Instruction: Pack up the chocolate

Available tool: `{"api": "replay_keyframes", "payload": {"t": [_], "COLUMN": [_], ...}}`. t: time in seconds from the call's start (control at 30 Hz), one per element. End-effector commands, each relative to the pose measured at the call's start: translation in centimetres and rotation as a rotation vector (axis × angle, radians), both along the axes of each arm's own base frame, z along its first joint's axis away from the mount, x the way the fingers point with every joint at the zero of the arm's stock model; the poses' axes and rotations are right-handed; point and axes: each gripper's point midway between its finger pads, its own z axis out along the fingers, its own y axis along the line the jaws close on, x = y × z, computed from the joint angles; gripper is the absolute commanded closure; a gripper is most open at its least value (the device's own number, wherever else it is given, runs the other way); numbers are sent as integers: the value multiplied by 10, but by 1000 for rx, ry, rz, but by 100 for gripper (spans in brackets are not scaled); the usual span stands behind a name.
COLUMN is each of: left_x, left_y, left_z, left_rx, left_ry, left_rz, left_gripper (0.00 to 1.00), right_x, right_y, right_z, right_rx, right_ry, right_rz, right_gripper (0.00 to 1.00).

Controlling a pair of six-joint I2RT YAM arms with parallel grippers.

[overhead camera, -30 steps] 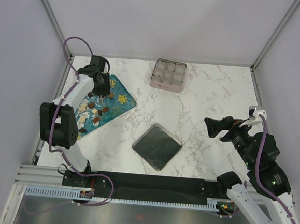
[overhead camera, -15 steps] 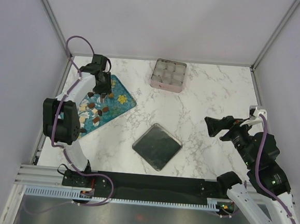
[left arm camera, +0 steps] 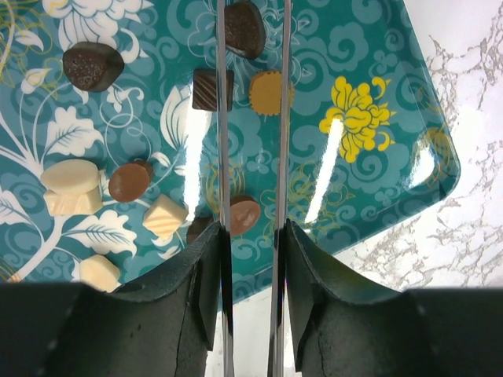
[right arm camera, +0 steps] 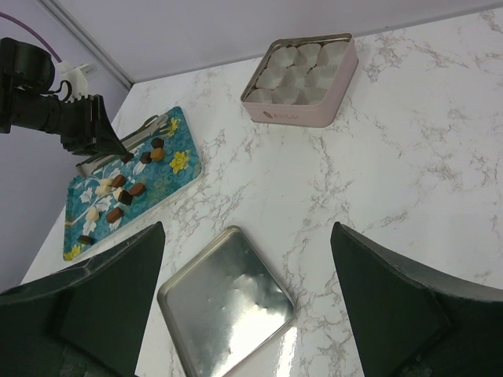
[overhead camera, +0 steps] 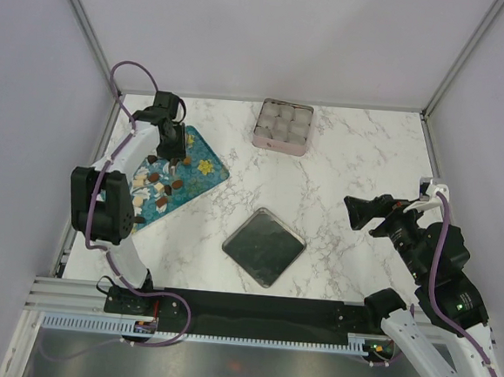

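Observation:
The chocolate [overhead camera: 158,186] lies as several dark, reddish-brown and whitish pieces on a teal flowered tray [overhead camera: 203,169] at the far left. My left gripper [overhead camera: 175,150] hangs over the tray, shut on a pair of thin metal tongs [left arm camera: 222,118]. In the left wrist view the gripper [left arm camera: 251,232] holds the tongs' blades on either side of a dark chocolate piece [left arm camera: 244,27] at their tips. Whether the piece is lifted cannot be told. My right gripper [overhead camera: 363,216] is open and empty above the table's right side, and it also shows in the right wrist view [right arm camera: 245,229].
A pink square tin [overhead camera: 283,125] with pale paper cups stands at the far middle. Its metal lid [overhead camera: 264,246] lies upside down on the marble near the front centre. Walls close in the table on the left, back and right.
My left gripper with the tongs has shifted slightly over the tray. The right arm has not moved.

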Motion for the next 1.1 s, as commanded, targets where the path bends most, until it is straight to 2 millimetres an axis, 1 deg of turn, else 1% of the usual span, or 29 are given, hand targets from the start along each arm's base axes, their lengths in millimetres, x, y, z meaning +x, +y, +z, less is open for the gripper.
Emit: {"api": "replay_keyframes", "payload": {"t": [0.0, 0.17, 0.27, 0.33, 0.43, 0.5, 0.53, 0.6, 0.63, 0.67, 0.73, 0.8, 0.97, 1.07], "left_x": [0, -6, -8, -9, -10, -10, -9, -8, -8, -9, -9, -11, -11, -11], "left_y": [-4, -8, -13, -16, -40, -44, -44, -36, -34, -30, -27, -23, -19, -17], "left_z": [43, 63, 69, 77, 90, 94, 94, 91, 88, 85, 80, 75, 77, 69], "left_rx": [-41, -60, -86, -98, -173, -160, -150, -107, -100, -76, -62, -41, -22, -9], "left_ry": [-86, -125, -136, -155, -182, -191, -194, -190, -183, -177, -166, -156, -162, -141], "left_rz": [-5, -23, -41, -50, -129, -149, -148, -121, -117, -112, -109, -98, -92, -88], "left_gripper": [60, 61, 62, 62, 64, 64, 63, 60, 57, 57, 55, 54, 53, 52], "right_x": [3, 2, 3, 3, 3, 4, 4, 4, 4, 4, 4, 4, 6, 6], "right_y": [2, 4, 4, 5, 5, 6, 7, 8, 9, 9, 9, 9, 11, 11], "right_z": [14, 13, 13, 12, 12, 9, 11, 11, 11, 11, 12, 12, 12, 14], "right_rx": [28, 38, 41, 45, 48, 48, 54, 57, 58, 59, 59, 62, 63, 65], "right_ry": [-36, -31, -30, -27, -22, -16, -17, -14, -13, -13, -14, -13, -11, -15], "right_rz": [-1, 6, 5, 9, 9, 10, 10, 17, 18, 20, 18, 19, 24, 24], "right_gripper": [5, 5, 5, 5, 5, 5, 5, 5, 5, 5, 6, 6, 6, 6]}}
